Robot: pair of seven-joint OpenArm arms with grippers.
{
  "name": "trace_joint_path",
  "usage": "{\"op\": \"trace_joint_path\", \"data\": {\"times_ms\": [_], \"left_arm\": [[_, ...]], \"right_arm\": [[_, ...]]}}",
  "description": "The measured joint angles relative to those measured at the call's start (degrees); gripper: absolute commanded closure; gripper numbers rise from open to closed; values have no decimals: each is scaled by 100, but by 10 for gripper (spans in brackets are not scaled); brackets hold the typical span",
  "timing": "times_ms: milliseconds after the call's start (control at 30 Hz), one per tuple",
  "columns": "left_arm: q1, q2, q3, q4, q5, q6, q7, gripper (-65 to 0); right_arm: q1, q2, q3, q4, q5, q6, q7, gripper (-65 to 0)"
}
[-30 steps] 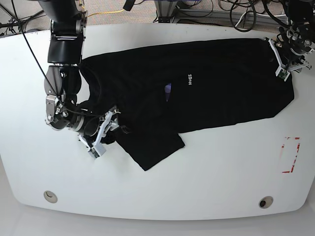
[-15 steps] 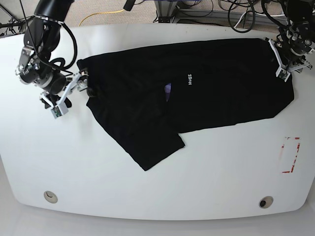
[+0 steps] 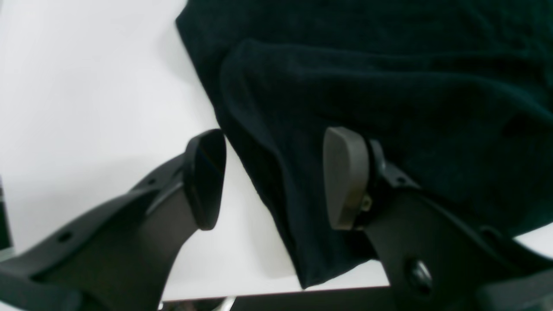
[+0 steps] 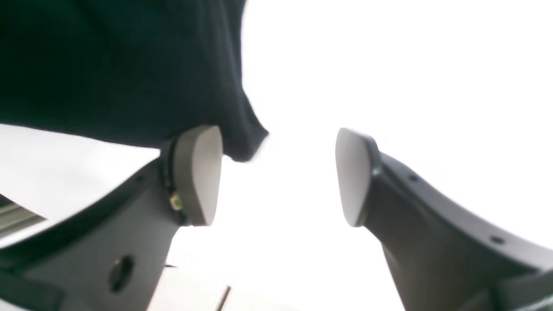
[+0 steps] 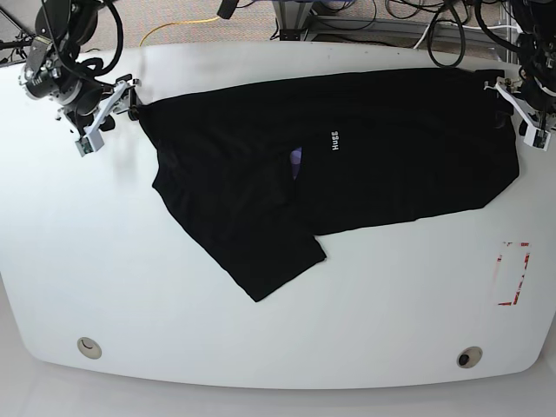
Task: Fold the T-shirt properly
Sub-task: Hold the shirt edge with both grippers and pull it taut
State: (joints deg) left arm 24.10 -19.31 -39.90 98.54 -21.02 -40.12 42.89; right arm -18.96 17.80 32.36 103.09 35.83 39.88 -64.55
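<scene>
Between the spread pads of the left claw (image 3: 274,177) lies the edge of the large plain black fabric T-shirt (image 5: 347,156), one pad over the cloth and the other over bare white surface (image 5: 261,347); the jaws stand wide and grip nothing. Beside the right claw (image 4: 278,175), likewise wide and empty, a corner of the same shirt hangs just off one pad, the other pad well out over bare surface.

Across the surface between the two claws, the shirt lies flat, with a purplish neck label (image 5: 297,162) and tiny white lettering (image 5: 335,139) near its middle, and one flap angled out toward the surface's near edge.

The risks, judging from this: if the right claw closes where it stands, it likely catches only the tip of the corner or misses it altogether, and thin cloth could slip free on the lift. The left claw, straddling a doubled edge, may pinch just one layer, so the fold drags unevenly. With the claws at opposite ends, unequal pulls could skew the shirt, bunch the angled flap and spoil a square fold.
</scene>
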Motion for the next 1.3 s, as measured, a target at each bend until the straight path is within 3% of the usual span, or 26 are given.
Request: {"op": "trace_joint_path", "data": {"times_ms": [133, 300, 467, 567, 667, 733, 900, 1300], "left_arm": [[-13, -2, -13, -319, -251, 2, -24, -340], [0, 9, -15, -645, -212, 4, 0, -340], [-37, 15, -13, -872, -216, 7, -26, -339], [-28, 17, -2, -1102, -203, 15, -31, -333], [-31, -15, 20, -1368, -264, 17, -131, -331], [-33, -94, 22, -1447, -273, 17, -177, -306], [-15, -214, 59, -1467, -127, 2, -133, -185], [4, -201, 52, -1432, 350, -92, -254, -179]], "right_arm": [[-17, -243, -28, 0, 44, 2, 42, -385], [61, -293, -216, -7, -52, 0, 17, -384], [195, -555, -442, -7, -651, 4, 44, -374], [188, -728, -468, -7, -977, 4, 48, -285], [188, -778, -472, -11, -1207, 2, 33, -106], [179, -752, -468, -11, -1165, 4, 46, -33], [-33, -699, -457, 15, -1152, 2, 109, -41], [-619, -570, 140, 35, -990, 48, 133, -43]]}}
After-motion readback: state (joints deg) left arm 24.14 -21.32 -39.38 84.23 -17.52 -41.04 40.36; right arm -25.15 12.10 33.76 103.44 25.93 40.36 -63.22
